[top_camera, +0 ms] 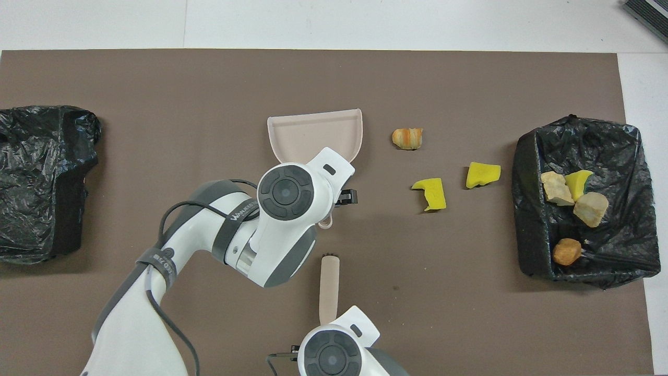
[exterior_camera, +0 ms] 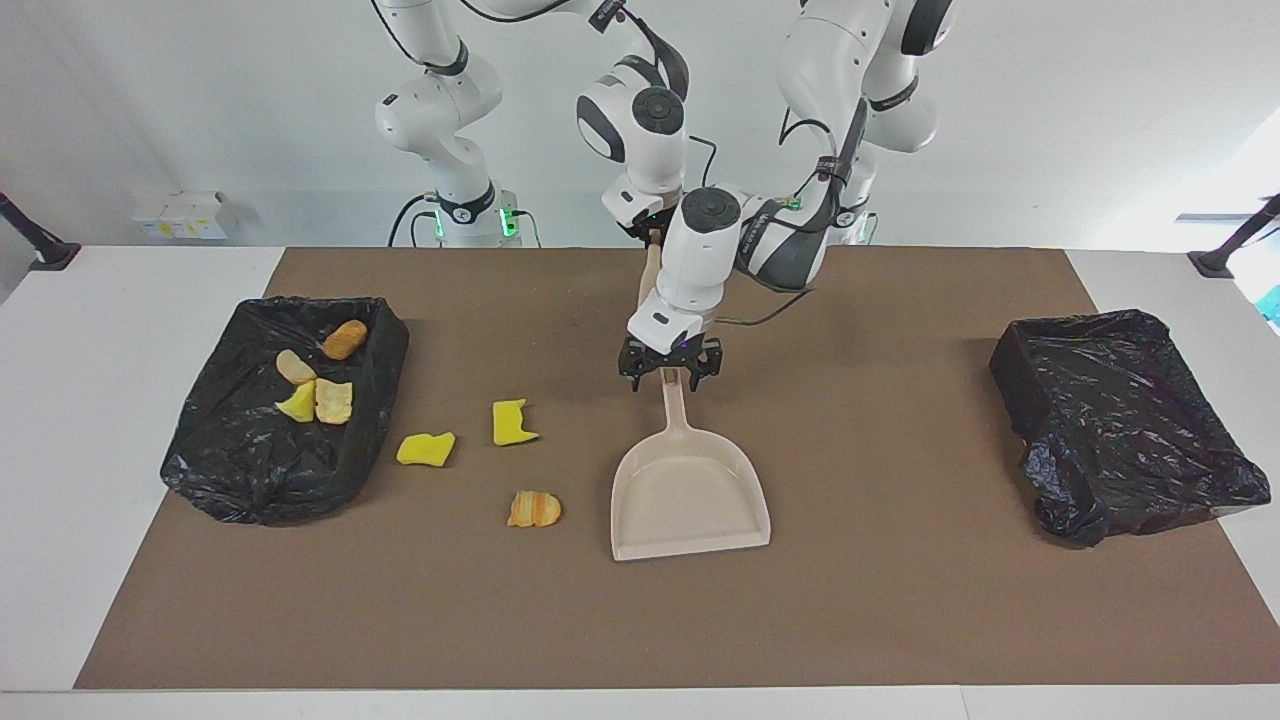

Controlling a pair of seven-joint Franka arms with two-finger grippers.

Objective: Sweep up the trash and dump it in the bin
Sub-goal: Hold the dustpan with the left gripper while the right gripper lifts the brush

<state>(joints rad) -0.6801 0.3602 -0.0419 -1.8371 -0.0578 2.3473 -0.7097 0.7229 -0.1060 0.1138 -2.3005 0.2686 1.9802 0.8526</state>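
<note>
The beige dustpan lies mid-mat, its handle pointing toward the robots. My left gripper is still well above that handle's end, open. In the overhead view its wrist hides the handle. My right gripper is shut on the top of the beige brush, which hangs nearer to the robots than the dustpan. Loose trash lies on the mat: two yellow pieces and a tan-orange lump. Several more scraps lie in the bin.
The black-lined bin holding scraps sits at the right arm's end of the brown mat. A second black-lined bin sits at the left arm's end. The loose scraps lie between the dustpan and the bin with scraps.
</note>
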